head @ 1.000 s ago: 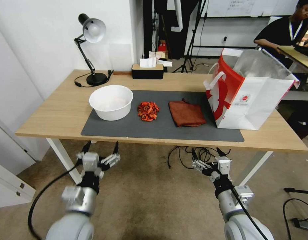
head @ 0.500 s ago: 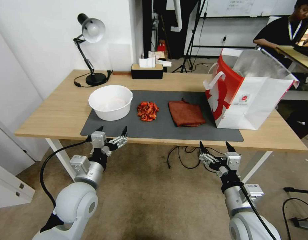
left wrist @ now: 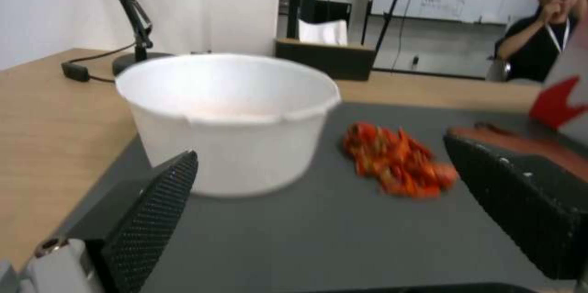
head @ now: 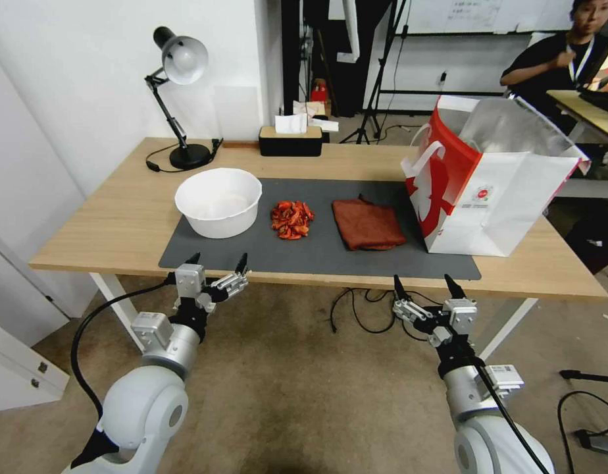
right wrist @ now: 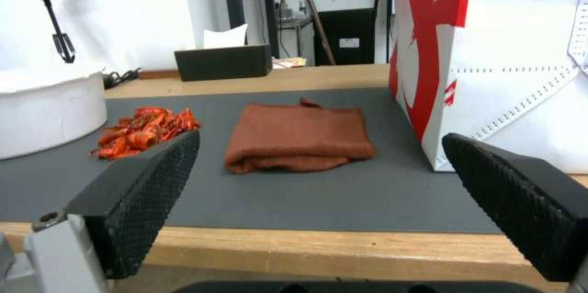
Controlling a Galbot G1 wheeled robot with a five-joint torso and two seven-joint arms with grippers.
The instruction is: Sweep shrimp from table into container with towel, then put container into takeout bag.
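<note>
Hovering at the table's (head: 113, 217) near edge, both grippers empty, nothing touched. Left gripper (head: 218, 263) at approx 7 o'clock from the container (head: 218, 201), tips just over the near edge of the grey mat (head: 330, 260), fingers spread wide. Right gripper (head: 427, 288) just short of the edge, above tabletop level, approx 5 o'clock from the towel (head: 368, 224), fingers also spread wide.

Layout on mat, robot's left to right: container, shrimp (head: 291, 219), towel, takeout bag (head: 491, 178). Container upright; inside looks bare from head view. Shrimp in one tight pile at 3 o'clock from container, close but not touching. Towel folded flat at 3 o'clock from shrimp, clear gap between. Bag upright w/ mouth open, foil lining showing, at 3 o'clock from towel, just beside it; base partly on mat, partly on wood.

Behind mat: desk lamp (head: 179, 92) at 11 o'clock from container, black tissue box (head: 291, 139) at 12 o'clock from shrimp.
</note>
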